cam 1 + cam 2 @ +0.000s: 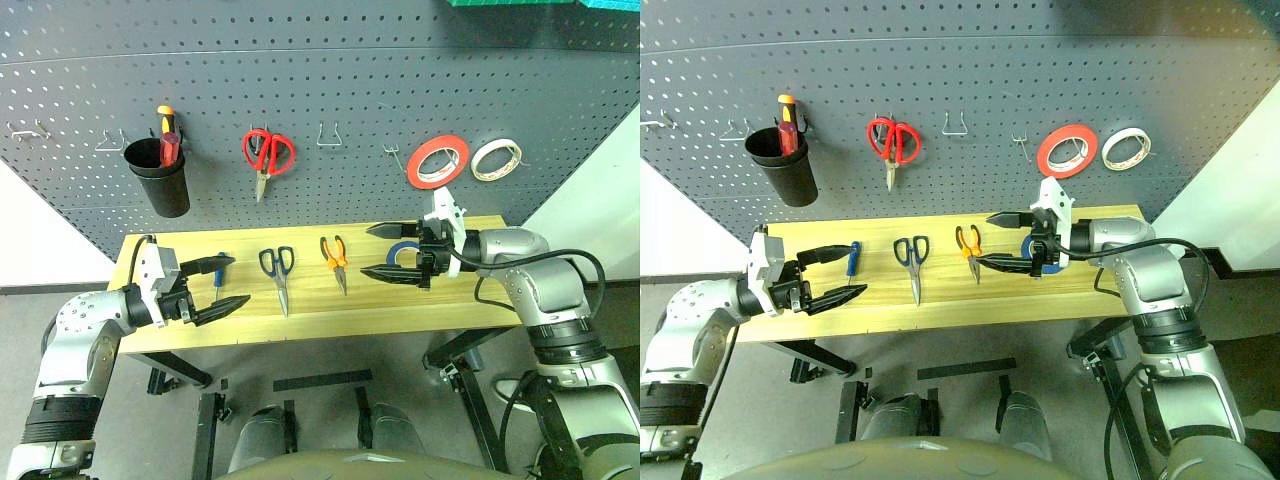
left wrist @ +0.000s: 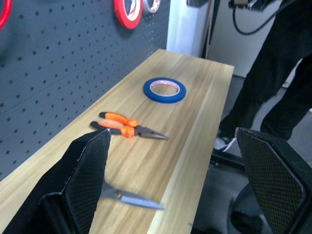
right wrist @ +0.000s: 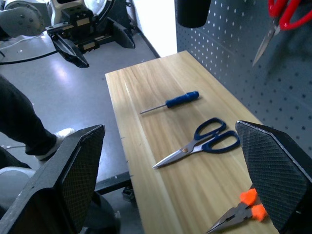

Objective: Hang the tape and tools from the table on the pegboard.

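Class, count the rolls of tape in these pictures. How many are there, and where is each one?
3. The red roll and the cream-white roll hang side by side on the pegboard. The blue tape lies flat on the table, partly hidden behind the right gripper from the head views.

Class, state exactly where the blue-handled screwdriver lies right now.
The blue-handled screwdriver lies flat on the table toward the robot's left end, between the open left gripper and the dark-blue-handled scissors.
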`<state>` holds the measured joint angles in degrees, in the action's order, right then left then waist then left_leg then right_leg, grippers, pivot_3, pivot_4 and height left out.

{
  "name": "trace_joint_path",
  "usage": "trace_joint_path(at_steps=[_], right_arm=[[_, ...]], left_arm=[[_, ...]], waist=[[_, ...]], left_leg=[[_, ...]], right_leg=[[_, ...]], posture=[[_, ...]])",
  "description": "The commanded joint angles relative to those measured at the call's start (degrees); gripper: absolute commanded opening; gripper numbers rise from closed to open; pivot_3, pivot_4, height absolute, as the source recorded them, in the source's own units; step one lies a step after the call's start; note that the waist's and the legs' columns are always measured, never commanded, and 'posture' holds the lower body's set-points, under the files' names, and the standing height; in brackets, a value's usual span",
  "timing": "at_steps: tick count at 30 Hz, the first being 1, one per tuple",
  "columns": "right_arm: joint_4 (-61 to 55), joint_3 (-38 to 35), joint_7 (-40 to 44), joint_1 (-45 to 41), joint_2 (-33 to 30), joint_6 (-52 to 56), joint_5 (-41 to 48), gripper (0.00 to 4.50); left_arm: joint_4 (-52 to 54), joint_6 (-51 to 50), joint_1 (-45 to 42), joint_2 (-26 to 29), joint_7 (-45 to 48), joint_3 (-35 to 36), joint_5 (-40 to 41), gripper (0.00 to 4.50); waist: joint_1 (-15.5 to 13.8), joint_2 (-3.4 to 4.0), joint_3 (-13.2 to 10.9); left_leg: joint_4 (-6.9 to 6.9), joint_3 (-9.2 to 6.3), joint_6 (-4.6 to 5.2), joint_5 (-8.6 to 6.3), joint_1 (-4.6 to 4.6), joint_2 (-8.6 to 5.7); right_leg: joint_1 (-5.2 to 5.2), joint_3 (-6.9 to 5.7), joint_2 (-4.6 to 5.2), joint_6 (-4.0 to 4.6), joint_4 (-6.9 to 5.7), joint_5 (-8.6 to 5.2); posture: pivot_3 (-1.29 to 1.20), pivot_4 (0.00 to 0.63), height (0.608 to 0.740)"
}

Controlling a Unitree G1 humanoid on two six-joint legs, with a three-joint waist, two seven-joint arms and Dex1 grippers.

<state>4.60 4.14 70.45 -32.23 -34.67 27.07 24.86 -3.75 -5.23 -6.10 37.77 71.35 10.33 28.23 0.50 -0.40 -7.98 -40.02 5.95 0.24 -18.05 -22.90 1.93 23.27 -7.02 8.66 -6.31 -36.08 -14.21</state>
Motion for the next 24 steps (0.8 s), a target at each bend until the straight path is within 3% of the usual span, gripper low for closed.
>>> trace_joint_path(at_steps=[1, 11, 24], right_arm=[[1.16, -0.29, 0.75, -2.02, 0.55, -1.87, 0.01, 4.5], [6.12, -1.79, 1.42, -1.73, -1.41, -4.5, -1.61, 4.5], [15.5, -0.75, 0.48, -2.81, -1.36, -9.05, -6.17, 4.5]], left_arm=[[-0.1, 2.12, 0.54, 0.24, 1.12, 1.12, 0.68, 4.31], [-6.53, 6.7, -1.76, -2.62, 2.97, -0.68, -0.69, 4.31], [-10.52, 8.09, -8.38, -6.38, 1.65, -4.68, -3.7, 4.31]], waist=[[-0.03, 0.0, 0.0], [0.11, -0.03, 0.03], [0.21, -0.04, 0.03]], left_leg=[[0.0, 0.0, 0.0, 0.0, 0.0, 0.0], [0.01, 0.09, -0.01, 0.0, -0.02, -0.04], [0.0, 0.22, -0.01, 0.01, -0.02, -0.05]], right_leg=[[0.0, 0.0, 0.0, 0.0, 0.0, 0.0], [0.01, -0.01, -0.02, 0.0, -0.01, 0.0], [0.0, -0.01, -0.02, -0.01, 0.0, 0.0]], posture=[[0.07, 0.123, 0.732], [0.04, 0.085, 0.732], [0.03, 0.111, 0.732]])
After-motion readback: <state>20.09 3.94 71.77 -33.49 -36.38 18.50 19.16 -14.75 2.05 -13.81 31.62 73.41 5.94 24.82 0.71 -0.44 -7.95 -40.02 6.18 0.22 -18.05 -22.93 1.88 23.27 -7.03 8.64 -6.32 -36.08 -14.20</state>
